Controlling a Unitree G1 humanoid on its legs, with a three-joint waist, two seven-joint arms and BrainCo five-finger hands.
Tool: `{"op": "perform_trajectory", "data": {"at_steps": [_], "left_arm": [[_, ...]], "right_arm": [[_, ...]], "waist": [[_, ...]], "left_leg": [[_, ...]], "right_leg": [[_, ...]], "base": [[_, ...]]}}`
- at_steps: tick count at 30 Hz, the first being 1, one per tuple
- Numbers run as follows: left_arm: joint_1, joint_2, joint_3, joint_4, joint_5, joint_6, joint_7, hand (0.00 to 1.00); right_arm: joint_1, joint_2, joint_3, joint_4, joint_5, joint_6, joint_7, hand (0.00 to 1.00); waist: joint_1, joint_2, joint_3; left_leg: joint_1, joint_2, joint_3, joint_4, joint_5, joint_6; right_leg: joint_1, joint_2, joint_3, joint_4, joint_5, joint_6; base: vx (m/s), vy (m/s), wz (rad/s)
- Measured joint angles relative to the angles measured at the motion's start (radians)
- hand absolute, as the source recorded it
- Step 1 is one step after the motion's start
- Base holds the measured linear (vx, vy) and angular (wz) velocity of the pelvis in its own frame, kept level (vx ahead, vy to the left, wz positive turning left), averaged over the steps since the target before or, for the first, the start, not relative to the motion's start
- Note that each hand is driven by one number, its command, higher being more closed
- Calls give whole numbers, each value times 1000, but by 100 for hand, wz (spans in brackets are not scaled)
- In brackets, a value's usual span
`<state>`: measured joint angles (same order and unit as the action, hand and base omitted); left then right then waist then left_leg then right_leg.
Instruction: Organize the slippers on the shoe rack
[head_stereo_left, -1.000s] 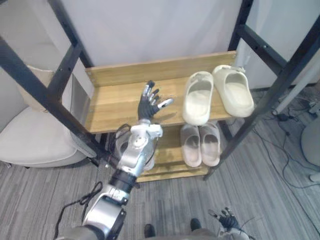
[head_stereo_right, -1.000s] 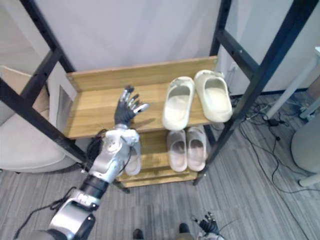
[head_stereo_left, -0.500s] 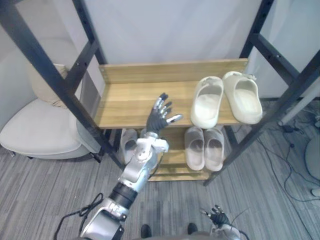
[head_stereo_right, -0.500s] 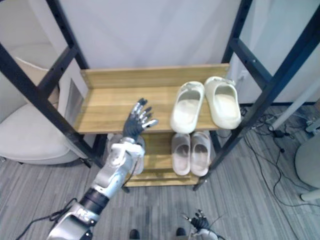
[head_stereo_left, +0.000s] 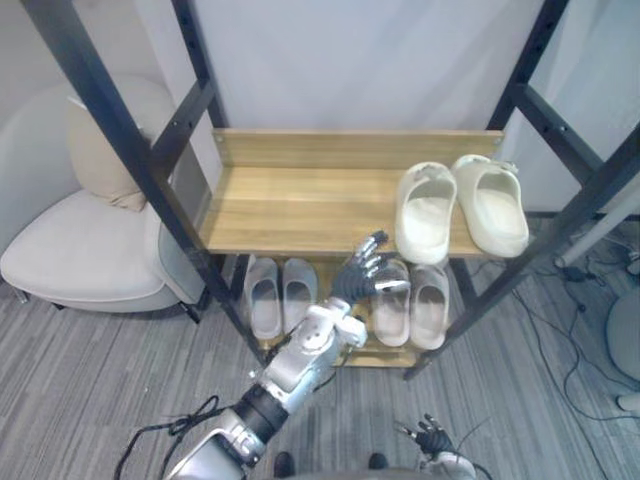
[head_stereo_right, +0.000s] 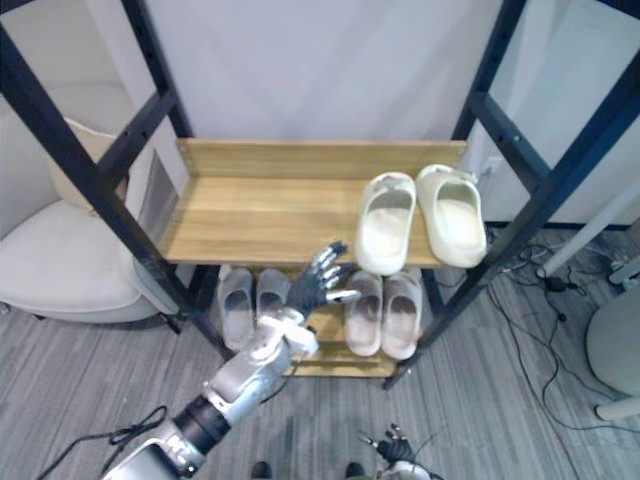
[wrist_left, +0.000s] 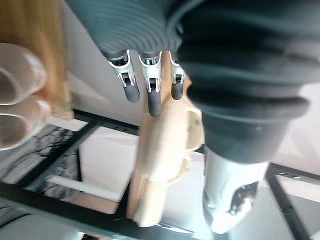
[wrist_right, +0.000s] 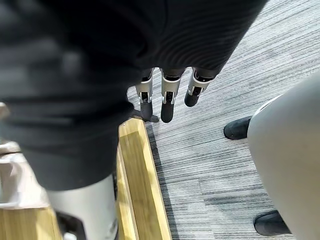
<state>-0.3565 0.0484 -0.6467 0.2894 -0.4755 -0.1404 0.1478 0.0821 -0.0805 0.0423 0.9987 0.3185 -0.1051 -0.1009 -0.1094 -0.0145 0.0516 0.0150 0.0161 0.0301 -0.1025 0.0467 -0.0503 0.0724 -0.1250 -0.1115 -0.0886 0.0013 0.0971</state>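
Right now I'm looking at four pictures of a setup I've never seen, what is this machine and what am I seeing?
It is a humanoid robot tidying slippers. The two wide pictures come from cameras in its head, looking down; the two close ones from cameras on its wrists. Its left hand, open and empty, reaches toward the shoe rack. The top shelf holds a cream pair; the lower shelf holds a pale pair at left and a second pale pair at right. Its right hand hangs low, open, holding nothing.
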Motion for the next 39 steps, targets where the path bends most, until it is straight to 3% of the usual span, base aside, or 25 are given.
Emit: {"op": "perform_trajectory", "data": {"at_steps": [11,39], "left_arm": [[-93,-35,-20,159,2,2,24,0],[-149,-46,-19,195,23,16,22,0]], "right_arm": [[-3,3,-3,0,7,0,-9,0],[-4,31,-53,0,3,0,-11,0]], "waist": [[-16,-8,-1],[-29,-17,5]], "left_leg": [[-7,-1,-7,0,6,0],[-13,2,14,0,4,-2]], "right_leg": [[-3,-1,-9,-3,0,0],[-16,0,8,0,1,-1]], "base": [[-34,-15,2],[-1,-1,-1]]}}
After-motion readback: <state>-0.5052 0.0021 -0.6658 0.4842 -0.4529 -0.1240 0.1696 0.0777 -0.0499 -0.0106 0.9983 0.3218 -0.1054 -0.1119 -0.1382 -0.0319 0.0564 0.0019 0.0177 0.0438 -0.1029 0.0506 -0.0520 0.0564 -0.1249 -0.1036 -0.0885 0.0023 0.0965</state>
